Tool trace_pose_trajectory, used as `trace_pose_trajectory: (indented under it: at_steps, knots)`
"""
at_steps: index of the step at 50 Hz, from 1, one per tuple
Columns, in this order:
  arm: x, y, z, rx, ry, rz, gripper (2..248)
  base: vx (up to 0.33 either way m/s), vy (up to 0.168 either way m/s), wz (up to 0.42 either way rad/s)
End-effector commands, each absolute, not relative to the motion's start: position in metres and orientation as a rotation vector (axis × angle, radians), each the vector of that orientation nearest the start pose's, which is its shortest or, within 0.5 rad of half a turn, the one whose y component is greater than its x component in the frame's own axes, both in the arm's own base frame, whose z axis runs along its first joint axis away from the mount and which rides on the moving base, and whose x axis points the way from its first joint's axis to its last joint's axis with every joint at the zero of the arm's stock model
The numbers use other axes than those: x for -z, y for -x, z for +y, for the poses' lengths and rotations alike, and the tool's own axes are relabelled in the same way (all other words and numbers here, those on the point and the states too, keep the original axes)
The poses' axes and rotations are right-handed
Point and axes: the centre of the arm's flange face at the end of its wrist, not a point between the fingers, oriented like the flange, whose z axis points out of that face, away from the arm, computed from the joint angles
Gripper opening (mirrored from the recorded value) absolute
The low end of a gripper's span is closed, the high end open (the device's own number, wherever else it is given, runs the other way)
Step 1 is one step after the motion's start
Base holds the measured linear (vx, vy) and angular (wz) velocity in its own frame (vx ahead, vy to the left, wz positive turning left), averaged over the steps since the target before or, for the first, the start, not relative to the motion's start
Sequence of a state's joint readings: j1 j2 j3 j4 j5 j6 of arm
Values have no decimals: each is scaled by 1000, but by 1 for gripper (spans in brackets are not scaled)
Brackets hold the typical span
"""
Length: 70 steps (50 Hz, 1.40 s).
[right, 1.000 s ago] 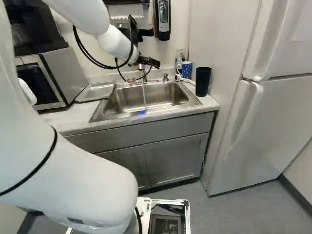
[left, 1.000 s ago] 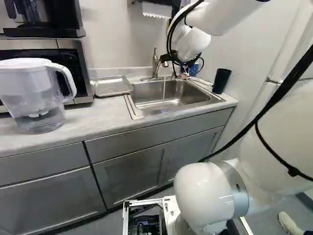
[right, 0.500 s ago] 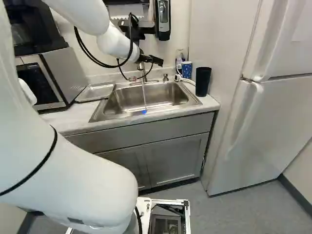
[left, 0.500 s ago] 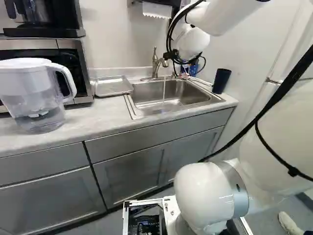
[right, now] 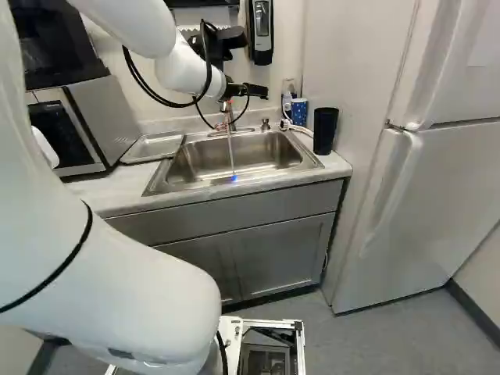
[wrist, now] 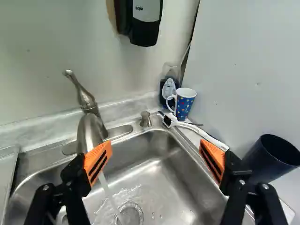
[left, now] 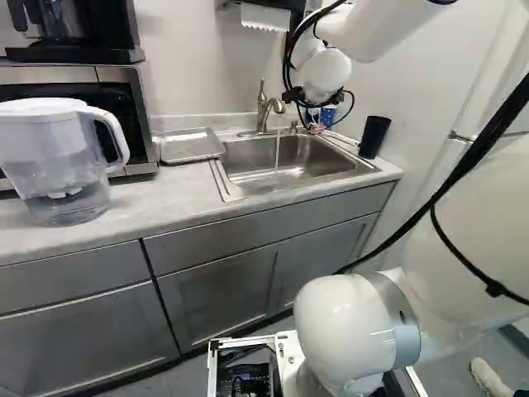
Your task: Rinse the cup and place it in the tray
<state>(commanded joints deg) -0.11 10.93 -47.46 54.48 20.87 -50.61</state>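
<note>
In the right base view my gripper (right: 255, 91) hangs above the back of the sink, left of the blue dotted mug (right: 299, 112). Seen from the wrist, the gripper (wrist: 155, 154) is open with nothing between its orange pads, over the sink basin (wrist: 164, 183). Ahead of it the mug (wrist: 184, 104) stands upright on the back corner, handle toward the faucet (wrist: 90, 131), which is running. A dark tumbler (wrist: 276, 157) is beside one finger, at the sink's side. The metal tray (left: 192, 145) lies on the counter on the sink's other side.
A dish brush (wrist: 197, 129) lies along the sink rim near the mug, with a soap bottle (wrist: 168, 89) behind it. A soap dispenser (right: 262, 31) hangs on the wall. The water pitcher (left: 62, 161) and microwave (right: 82, 125) stand beyond the tray; the fridge (right: 437, 195) is right.
My gripper has moved right and slightly up in the right base view, closer to the dotted mug. The base, mug, tumbler and tray have not shifted.
</note>
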Motion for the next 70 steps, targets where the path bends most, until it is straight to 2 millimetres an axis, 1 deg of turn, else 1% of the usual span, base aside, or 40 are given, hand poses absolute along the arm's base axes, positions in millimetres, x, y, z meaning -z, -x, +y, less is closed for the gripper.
trace_pose_trajectory:
  at_steps: [36, 70]
  knots:
    - [-590, -451, -43, 1980, 2758, 658, 247, 0, 0, 0]
    - [-557, -456, -71, 1995, 2816, 1016, 247, 0, 0, 0]
